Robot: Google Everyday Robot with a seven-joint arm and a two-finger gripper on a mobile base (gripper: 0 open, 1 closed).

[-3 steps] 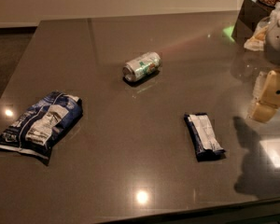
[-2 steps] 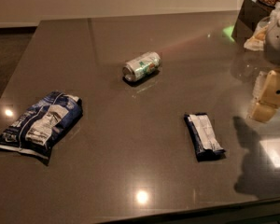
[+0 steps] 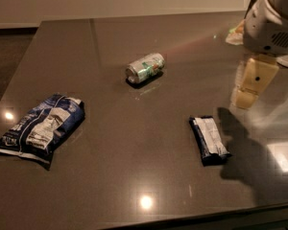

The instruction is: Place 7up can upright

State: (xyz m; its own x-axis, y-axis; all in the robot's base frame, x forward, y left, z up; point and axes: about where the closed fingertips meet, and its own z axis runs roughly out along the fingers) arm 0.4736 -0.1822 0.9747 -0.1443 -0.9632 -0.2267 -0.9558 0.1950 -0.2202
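The 7up can [image 3: 145, 67] lies on its side on the dark table [image 3: 134, 143], a little behind the middle, with its shiny metal top turned toward the front left. My gripper [image 3: 251, 83] is cream-coloured and hangs below the grey-white arm [image 3: 273, 23] at the right side of the table. It is well to the right of the can and apart from it, and holds nothing that I can see.
A blue-and-white snack bag [image 3: 41, 128] lies at the front left. A smaller dark packet [image 3: 210, 139] lies at the front right, just below the gripper. A pale object [image 3: 235, 34] sits at the far right behind the arm. The table's front edge runs along the bottom.
My arm and gripper have moved left and a little farther over the table, toward the can. The can and both packets have not moved.
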